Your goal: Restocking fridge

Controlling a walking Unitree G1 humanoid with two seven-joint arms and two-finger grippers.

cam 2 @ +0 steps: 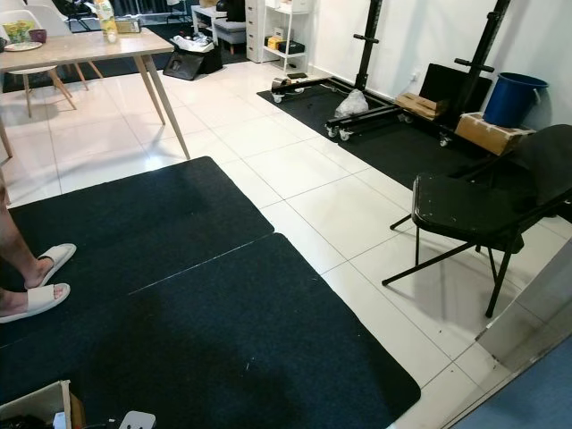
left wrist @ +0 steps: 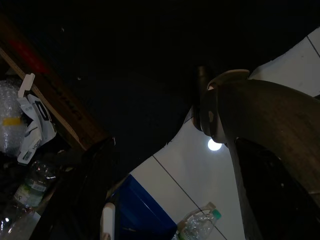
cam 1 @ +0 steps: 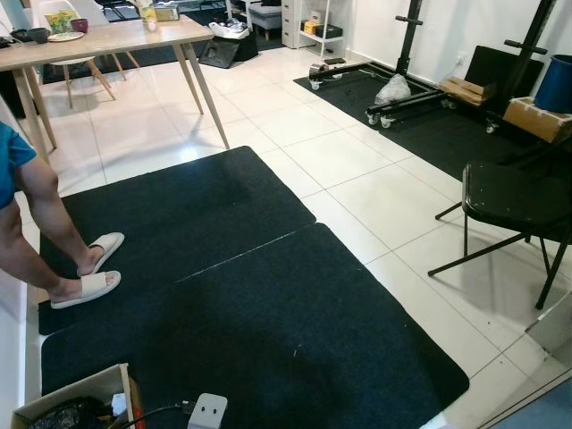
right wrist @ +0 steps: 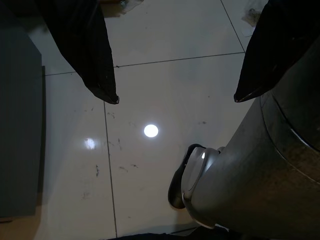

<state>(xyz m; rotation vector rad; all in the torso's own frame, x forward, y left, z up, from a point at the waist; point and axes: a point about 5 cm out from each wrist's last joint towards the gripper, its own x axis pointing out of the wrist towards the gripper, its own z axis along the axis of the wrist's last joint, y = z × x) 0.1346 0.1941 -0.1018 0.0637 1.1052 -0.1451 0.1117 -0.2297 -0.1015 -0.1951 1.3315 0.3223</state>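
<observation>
An open cardboard box (cam 1: 71,386) stands on the black mat (cam 1: 250,313) at my lower left. In the dark left wrist view it holds a plastic water bottle (left wrist: 29,186) and some white packaging (left wrist: 35,125). Another clear bottle with a green cap (left wrist: 199,226) lies on the white tiles beside a blue surface (left wrist: 131,210). My right gripper (right wrist: 175,97) hangs open over bare tiles, nothing between its fingertips (right wrist: 107,92), next to my silver leg (right wrist: 250,170). The left arm hangs low by the box.
A person in white slippers (cam 1: 88,286) stands on the mat's left edge. A black folding chair (cam 1: 514,201) is at the right, a wooden table (cam 1: 107,40) at the far left, and a weight rack (cam 1: 429,89) and blue bin (cam 1: 556,82) at the back right.
</observation>
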